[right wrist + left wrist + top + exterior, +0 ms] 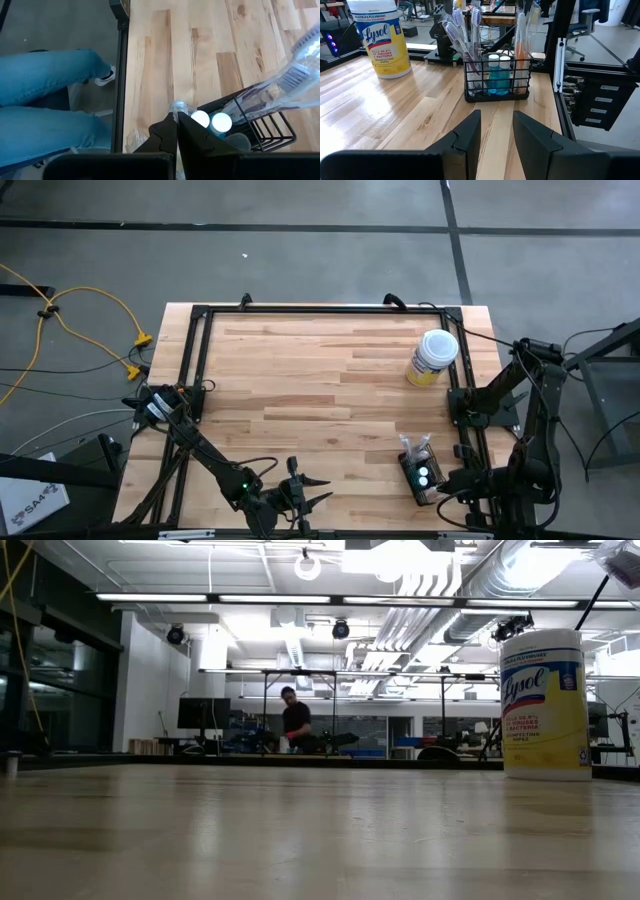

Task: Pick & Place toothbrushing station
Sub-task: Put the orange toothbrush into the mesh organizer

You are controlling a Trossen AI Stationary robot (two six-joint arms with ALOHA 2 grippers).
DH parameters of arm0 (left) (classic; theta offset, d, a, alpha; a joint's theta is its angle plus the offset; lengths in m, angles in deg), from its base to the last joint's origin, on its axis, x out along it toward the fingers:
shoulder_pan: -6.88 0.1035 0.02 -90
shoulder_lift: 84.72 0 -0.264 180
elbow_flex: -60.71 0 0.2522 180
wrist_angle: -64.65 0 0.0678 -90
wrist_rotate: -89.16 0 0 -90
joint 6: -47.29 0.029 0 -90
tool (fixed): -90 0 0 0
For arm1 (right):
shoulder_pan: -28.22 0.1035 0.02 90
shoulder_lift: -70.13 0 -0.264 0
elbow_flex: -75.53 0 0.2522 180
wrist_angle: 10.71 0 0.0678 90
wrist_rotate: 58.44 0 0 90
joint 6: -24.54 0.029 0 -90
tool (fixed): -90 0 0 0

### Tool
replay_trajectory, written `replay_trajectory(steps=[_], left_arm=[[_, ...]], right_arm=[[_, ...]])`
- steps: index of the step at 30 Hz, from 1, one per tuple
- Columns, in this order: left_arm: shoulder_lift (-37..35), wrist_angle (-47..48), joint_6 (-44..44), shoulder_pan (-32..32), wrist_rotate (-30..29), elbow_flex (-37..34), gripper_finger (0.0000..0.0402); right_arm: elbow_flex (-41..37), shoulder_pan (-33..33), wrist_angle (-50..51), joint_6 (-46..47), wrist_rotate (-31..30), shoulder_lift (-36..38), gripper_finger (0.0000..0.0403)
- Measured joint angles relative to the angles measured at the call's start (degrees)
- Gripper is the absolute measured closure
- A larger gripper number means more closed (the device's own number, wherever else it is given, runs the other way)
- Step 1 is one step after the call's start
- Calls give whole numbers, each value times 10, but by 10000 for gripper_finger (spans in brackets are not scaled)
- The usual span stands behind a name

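The toothbrushing station is a small black wire-mesh basket (420,470) holding several toothbrushes and two blue bottles with white caps. It stands on its bottom on the wooden table, near the near right corner, and also shows in the left wrist view (497,75). My left gripper (495,135) is open and well above the table by the near edge (310,495), pointing at the basket from the table's left and well apart from it. My right gripper (177,117) is shut and points down, with its tips well above the basket's corner (200,114), beside a clear plastic tip (178,106). My right gripper's shut fingertips (170,125) are well above the basket's corner, next to the clear plastic tip. I cannot tell whether they touch the plastic.
A yellow wipes canister with a white lid (432,358) stands at the far right of the table and shows in the low view (545,705). A black frame (300,310) runs around the table. A person's legs in jeans (45,95) stand beside the table edge.
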Motion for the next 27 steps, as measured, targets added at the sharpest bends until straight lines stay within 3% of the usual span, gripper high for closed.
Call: replay_trajectory(steps=[17, 27], left_arm=[[0, 0, -13, 0, 1, 0, 293], [0, 0, -29, 0, 17, 0, 293]], right_arm=[[0, 0, -8, 0, -9, 0, 396], [0, 0, -9, 2, -13, 0, 317]])
